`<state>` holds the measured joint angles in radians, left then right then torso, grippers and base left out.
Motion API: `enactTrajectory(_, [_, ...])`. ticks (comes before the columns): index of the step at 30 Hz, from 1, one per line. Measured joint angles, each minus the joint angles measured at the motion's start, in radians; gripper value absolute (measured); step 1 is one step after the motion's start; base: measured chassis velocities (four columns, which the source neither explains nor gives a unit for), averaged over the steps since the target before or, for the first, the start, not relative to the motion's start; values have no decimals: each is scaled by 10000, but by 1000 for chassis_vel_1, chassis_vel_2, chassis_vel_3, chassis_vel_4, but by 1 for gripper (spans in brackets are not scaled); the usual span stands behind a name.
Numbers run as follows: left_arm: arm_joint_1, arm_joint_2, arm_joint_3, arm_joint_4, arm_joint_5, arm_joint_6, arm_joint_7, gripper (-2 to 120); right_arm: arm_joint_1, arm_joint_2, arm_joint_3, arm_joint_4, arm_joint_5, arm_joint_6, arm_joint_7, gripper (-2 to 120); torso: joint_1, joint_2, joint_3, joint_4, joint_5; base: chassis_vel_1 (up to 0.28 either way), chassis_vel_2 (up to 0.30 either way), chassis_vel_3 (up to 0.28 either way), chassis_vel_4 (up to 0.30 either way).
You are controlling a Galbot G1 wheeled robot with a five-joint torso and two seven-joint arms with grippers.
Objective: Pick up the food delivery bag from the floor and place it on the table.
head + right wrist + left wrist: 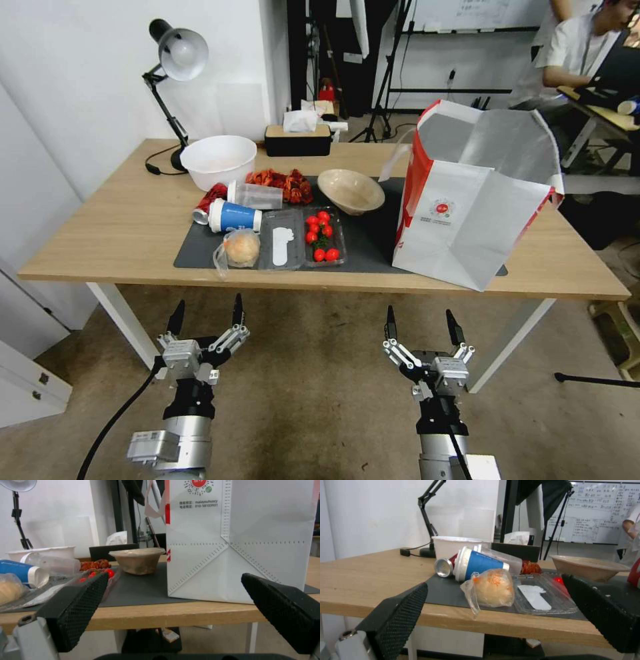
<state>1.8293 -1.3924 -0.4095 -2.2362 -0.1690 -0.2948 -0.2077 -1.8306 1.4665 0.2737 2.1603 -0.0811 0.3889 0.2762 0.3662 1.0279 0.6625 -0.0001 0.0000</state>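
Note:
The food delivery bag (473, 200), white with red sides and a silver lining, stands upright and open on the right part of the table (120, 233), partly on the dark grey mat (373, 247). In the right wrist view its white front (240, 542) rises just beyond the table edge. Both grippers hang in front of the table above the carpeted floor (313, 387). My left gripper (205, 319) is open and holds nothing. My right gripper (425, 324) is open too, in front of the bag and apart from it.
On the mat lie a clear bag with a bread roll (240, 249), a clear tray of cherry tomatoes (321, 236), a blue cup (233, 217), a red can, dried chillies and a beige bowl (351, 190). A white bowl (219, 160), desk lamp (175, 67) and tissue box stand behind.

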Motion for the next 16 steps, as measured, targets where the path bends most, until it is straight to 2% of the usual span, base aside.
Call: enactTrajectory(16, [1,0,0,0,0,0,1,100,1,-1,0,2,5,-1,1,100,0,0,0,0,0,0,0,0,0])
